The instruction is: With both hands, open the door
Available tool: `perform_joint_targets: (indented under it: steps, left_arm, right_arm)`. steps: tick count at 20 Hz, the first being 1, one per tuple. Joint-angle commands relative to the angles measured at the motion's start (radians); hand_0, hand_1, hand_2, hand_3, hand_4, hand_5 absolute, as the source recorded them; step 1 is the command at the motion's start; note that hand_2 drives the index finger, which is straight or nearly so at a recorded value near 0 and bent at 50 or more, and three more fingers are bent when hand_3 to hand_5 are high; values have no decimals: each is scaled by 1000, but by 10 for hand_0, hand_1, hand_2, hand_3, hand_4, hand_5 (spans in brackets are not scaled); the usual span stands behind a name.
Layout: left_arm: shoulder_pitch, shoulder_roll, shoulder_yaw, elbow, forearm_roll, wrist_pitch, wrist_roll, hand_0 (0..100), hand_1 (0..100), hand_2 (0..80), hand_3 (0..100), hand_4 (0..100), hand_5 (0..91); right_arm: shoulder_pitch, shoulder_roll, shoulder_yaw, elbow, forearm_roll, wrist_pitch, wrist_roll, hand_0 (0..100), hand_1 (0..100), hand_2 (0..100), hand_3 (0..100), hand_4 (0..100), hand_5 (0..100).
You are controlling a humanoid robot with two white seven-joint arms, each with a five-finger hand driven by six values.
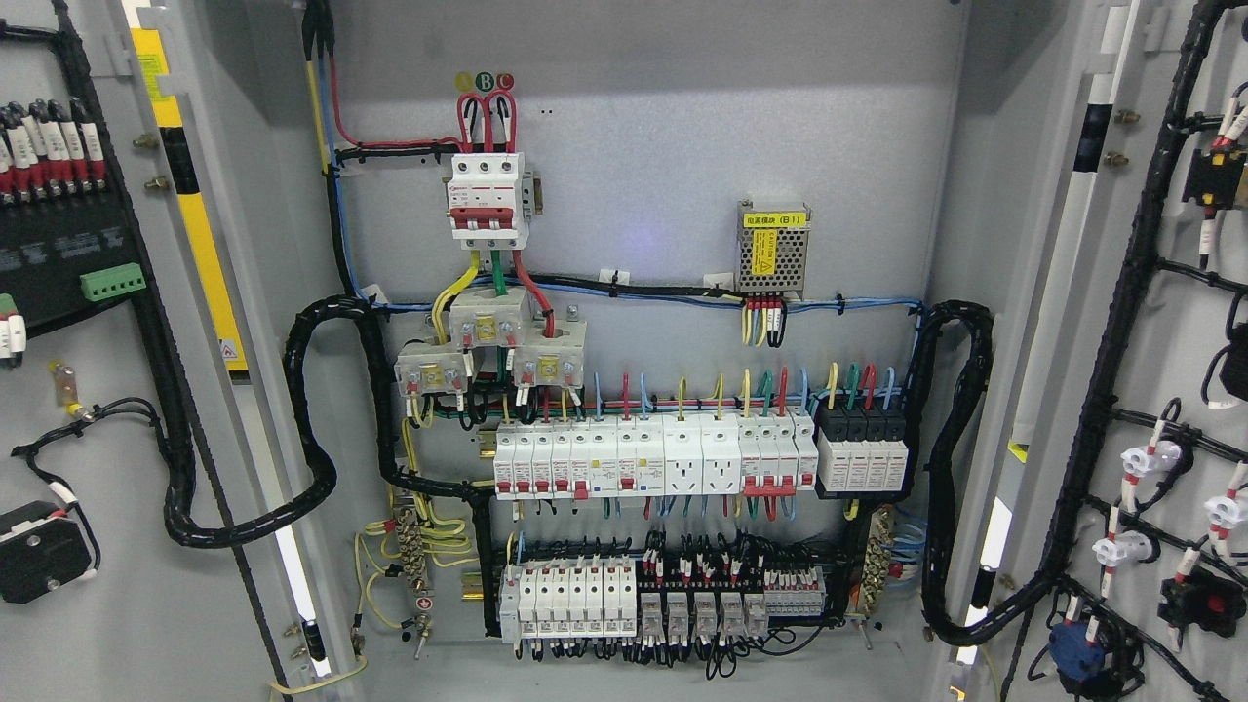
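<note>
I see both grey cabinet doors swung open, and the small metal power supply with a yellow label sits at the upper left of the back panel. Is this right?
Not quite. In the head view the small metal power supply with a yellow label sits at the upper right of the back panel. Both grey cabinet doors are swung open.

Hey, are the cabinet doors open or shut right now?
Open. Both the left door and the right door are swung wide, showing their wired inner faces, and the breakers on the back panel are in full view. No robot hand shows.
</note>
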Motion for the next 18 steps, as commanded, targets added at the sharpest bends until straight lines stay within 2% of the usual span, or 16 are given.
perform_joint_targets:
  steps: [1,9,13,18]
  left_arm:
    - [0,4,1,11,1,0,3,0,0,0,0,0,0]
    - [8,0,0,-18,1,0,3,0,0,0,0,0,0]
    - [26,-10,-13,-90,-1,0,3,0,0,0,0,0,0]
    - [46,-13,-19,-132,1,0,3,0,0,0,0,0,0]
  right_arm:
    - [2,-6,50,-27,0,0,0,243,0,0,0,0,0]
    - [1,-7,86,-45,2,-9,0,242,0,0,0,0,0]
    - [-4,-21,127,-45,2,-9,0,242,0,0,0,0,0]
    - [-4,-40,218,-42,6,-8,-1,242,0,0,0,0,0]
